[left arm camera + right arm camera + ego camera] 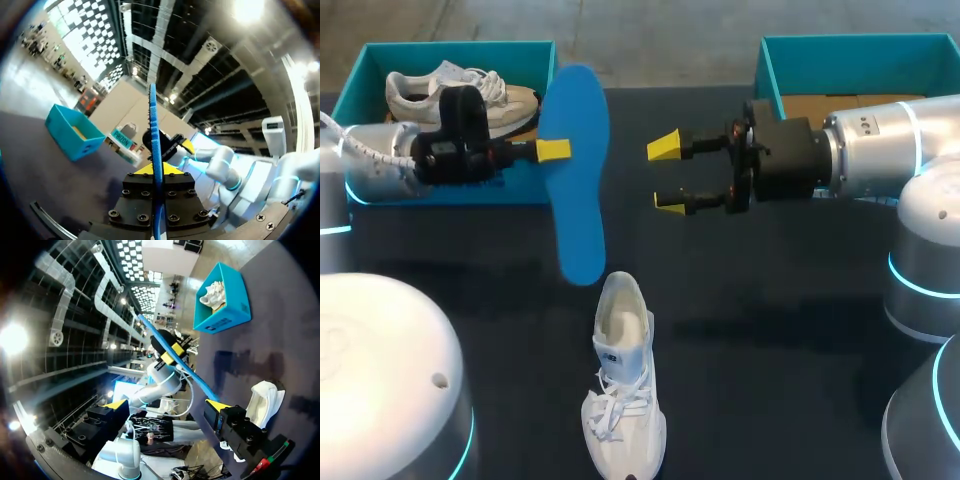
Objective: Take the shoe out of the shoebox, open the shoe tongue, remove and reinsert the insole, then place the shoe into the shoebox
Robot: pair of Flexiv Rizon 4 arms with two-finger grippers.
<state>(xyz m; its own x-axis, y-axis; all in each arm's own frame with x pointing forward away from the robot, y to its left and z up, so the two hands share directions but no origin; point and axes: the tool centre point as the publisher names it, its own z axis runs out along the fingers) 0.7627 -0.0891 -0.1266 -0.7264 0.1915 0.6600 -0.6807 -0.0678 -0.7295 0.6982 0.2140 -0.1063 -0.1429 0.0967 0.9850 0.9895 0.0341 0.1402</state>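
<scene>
The tabletop is dark, almost black, and its surface looks matt. At its far left corner stands a teal box, open at the top. A cream sneaker with white laces lies inside it on its sole. Its middle is hidden, but the toe seems to point toward the middle of the tabletop.

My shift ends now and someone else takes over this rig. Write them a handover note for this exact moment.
Left gripper: shut on the blue insole, held upright above the table.
Right gripper: open and empty, facing the insole, apart from it.
White shoe: on the table near the front, opening up.
Left shoebox holds another sneaker; right shoebox shows no shoe, though it is partly hidden.
Done: shoe out, insole removed.
Left: reinsert the insole, put the shoe in a shoebox.
</scene>
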